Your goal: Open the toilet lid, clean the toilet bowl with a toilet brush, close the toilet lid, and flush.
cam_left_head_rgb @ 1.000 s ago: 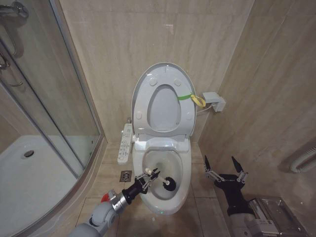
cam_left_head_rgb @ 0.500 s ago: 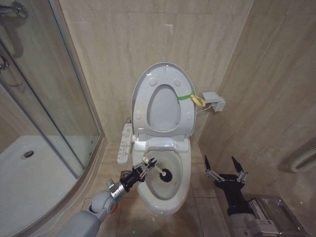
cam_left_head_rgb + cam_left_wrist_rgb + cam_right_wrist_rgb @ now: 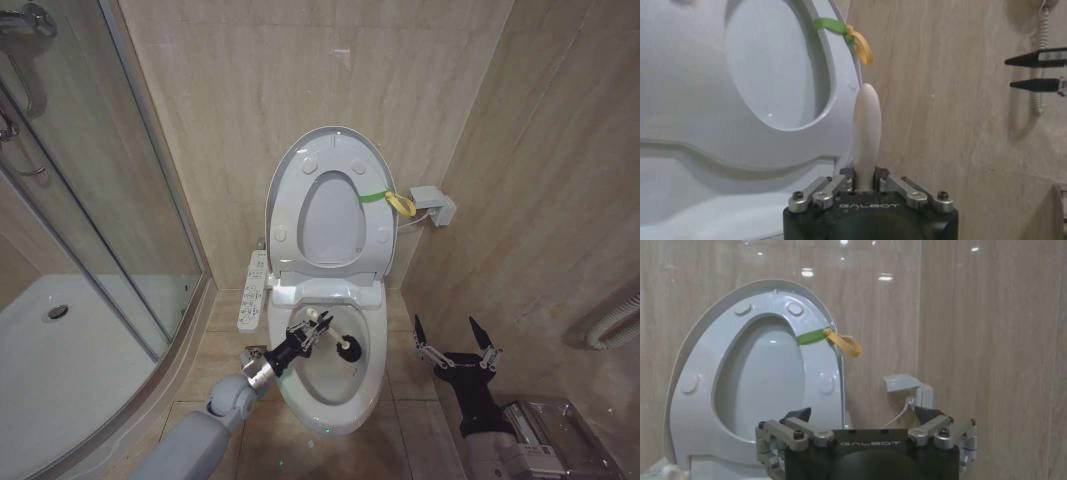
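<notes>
- Your toilet brush lies across the toilet bowl, its dark bristle head inside near the bowl's right wall, its white handle crossing toward the left rim.
- The left gripper is clamped on that handle over the bowl's opening; in the left wrist view the handle stands up between the closed fingers.
- Judgement: the grip sits near the free end of a thin, smooth stick, so a hard push of the head against the ceramic could twist it in the fingers or slide it out into the bowl.
- Judgement: a wide sweep toward the back rim could knock the raised seat and toilet lid, which lean upright against the wall, and drop them onto your arm.
- The right gripper hangs spread apart and idle beside the bowl's right side.
- The head view alone gives you the bristle head's place in the bowl; the right wrist view gives the yellow-green strap on the lid's edge and the wall outlet box.
</notes>
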